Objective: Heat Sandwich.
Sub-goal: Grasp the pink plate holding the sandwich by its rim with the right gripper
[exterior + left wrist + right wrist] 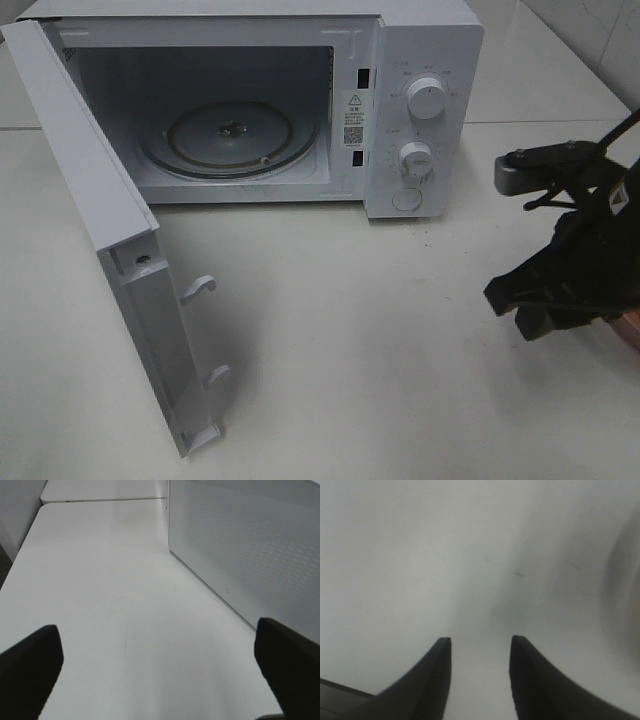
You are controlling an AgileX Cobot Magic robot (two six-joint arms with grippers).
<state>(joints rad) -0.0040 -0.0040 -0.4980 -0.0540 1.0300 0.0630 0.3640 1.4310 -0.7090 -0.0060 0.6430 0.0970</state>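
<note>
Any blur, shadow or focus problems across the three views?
Exterior high: sharp, evenly lit; the open microwave door throws a soft shadow on the table. Left wrist: table in focus, the left pincer dark and soft-edged. Right wrist: hazy throughout, a grey smear at one edge, the right pincer black without detail.

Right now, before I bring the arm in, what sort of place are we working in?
Probably a staged kitchen bench in a lab: a white microwave with its door swung open and a bare glass turntable, standing on a plain white table, with what looks like a tiled wall behind.
</note>
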